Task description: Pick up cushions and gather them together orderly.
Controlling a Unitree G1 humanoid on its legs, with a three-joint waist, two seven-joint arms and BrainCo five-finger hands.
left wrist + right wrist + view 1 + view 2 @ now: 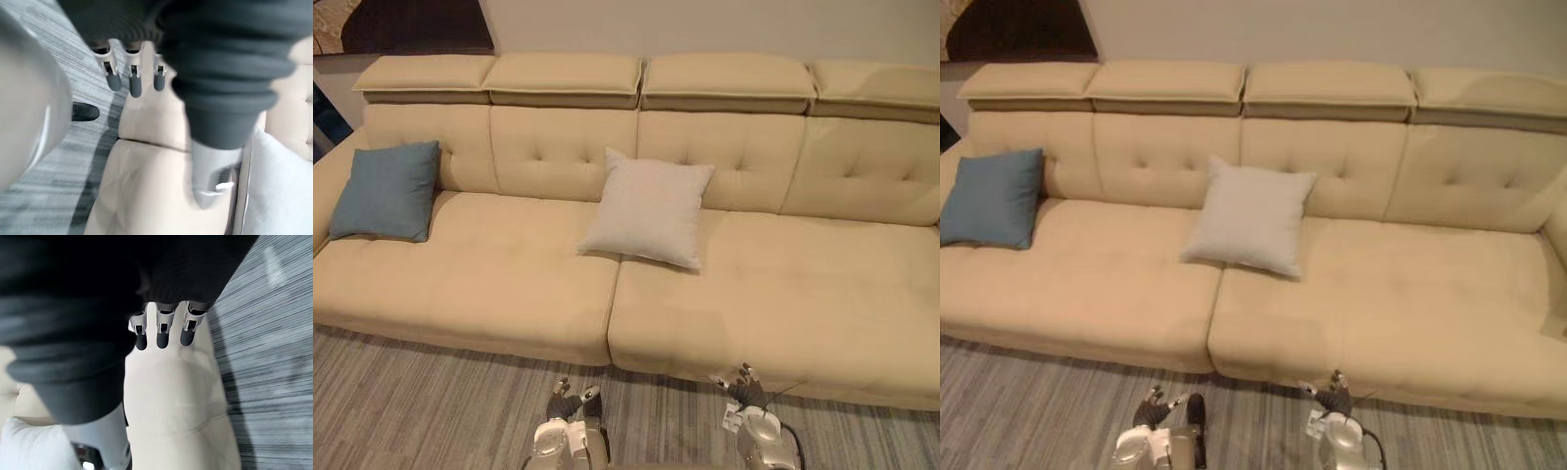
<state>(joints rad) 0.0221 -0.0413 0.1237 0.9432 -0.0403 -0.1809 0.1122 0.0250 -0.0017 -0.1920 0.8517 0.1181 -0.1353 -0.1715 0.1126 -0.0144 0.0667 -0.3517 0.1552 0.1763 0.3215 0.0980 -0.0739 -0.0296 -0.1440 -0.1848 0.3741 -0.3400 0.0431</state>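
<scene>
Hands: left hand (572, 401) and right hand (744, 390) at the frame's bottom edge, fingers relaxed, holding nothing.
Cushions: white cushion (648, 208) at centre, blue cushion (386, 191) far left, both leaning on the sofa (803, 284) back.
Advice: I'd take the white cushion first, gripping both side edges evenly.

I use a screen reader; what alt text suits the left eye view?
A long beige sofa holds two separated cushions: a blue cushion at its left end, a white cushion leaning mid-backrest. The left hand and right hand hang open over striped carpet.
</scene>
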